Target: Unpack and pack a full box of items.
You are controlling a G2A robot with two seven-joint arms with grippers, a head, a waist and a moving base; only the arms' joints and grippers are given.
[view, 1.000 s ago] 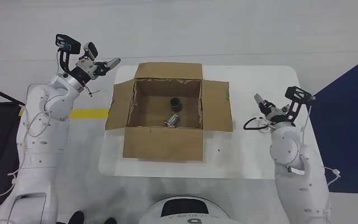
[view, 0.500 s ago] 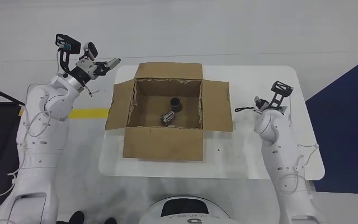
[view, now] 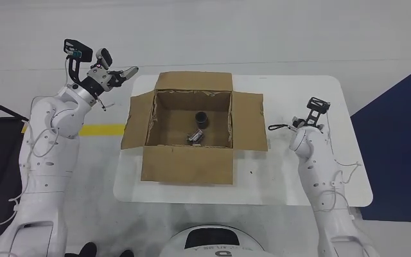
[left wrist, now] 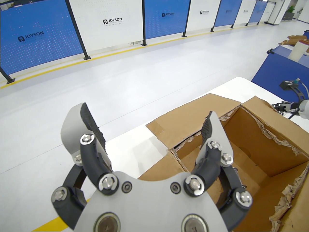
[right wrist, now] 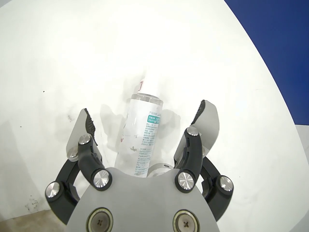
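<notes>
Standing on the left part of the white, smooth table [view: 257, 180] is the cardboard box [view: 186, 166]. It is brown and matte, with four flaps folded outward and torn, ragged paper along its inner edges. On its floor lie a short black cylinder [view: 201, 118] and, nearer to the robot, a small metallic item [view: 195, 136]; the two are apart from each other.

The left gripper [left wrist: 147, 109] hangs beyond the table's far left corner, over the pale floor. Its fingers are spread wide and have nothing between them. They are grey metal plates with black, ribbed rubber pads [left wrist: 93, 119].

The right gripper [right wrist: 143, 107] is over the table, on the right side of the box. It is also spread wide. A bottle [right wrist: 142, 131] lies lengthwise between its fingers; it is clear, round plastic with a white printed label. Neither pad touches it, and its near end is hidden behind the gripper's plate.

Compared with one second ago, the right arm has swung toward the box and its wrist has turned. The metallic item in the box has shifted slightly. The left arm, the box and the black cylinder are where they were.
</notes>
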